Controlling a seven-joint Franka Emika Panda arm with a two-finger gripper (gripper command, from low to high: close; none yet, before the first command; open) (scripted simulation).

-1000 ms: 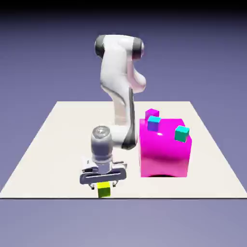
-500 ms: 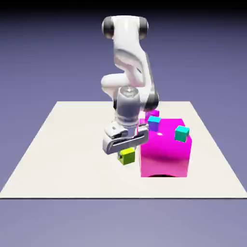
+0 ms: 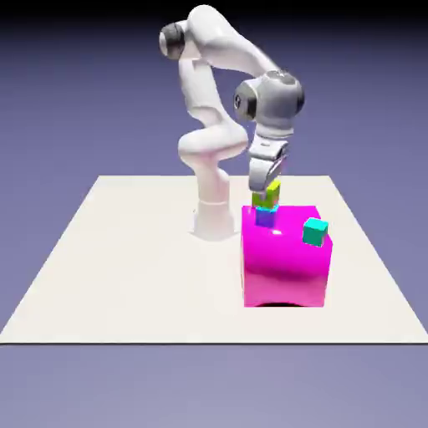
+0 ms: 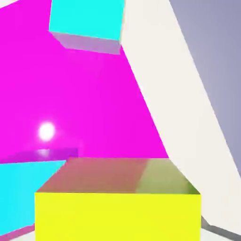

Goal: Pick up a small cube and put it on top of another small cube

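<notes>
The robot's grey 2-finger gripper (image 3: 266,194) is closed on the small yellow-green cube (image 3: 267,193), held at the small cyan-topped blue cube (image 3: 266,216) on the glossy magenta block (image 3: 286,267)

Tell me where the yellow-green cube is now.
In the exterior view, the yellow-green cube is right of centre, in the gripper, just above the blue-violet cube.

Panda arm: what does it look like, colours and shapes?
Glossy white arm with rounded, bulging links and dark grey caps at the upper joints; pale grey, slim hand. No cables or lettering can be made out.
</notes>
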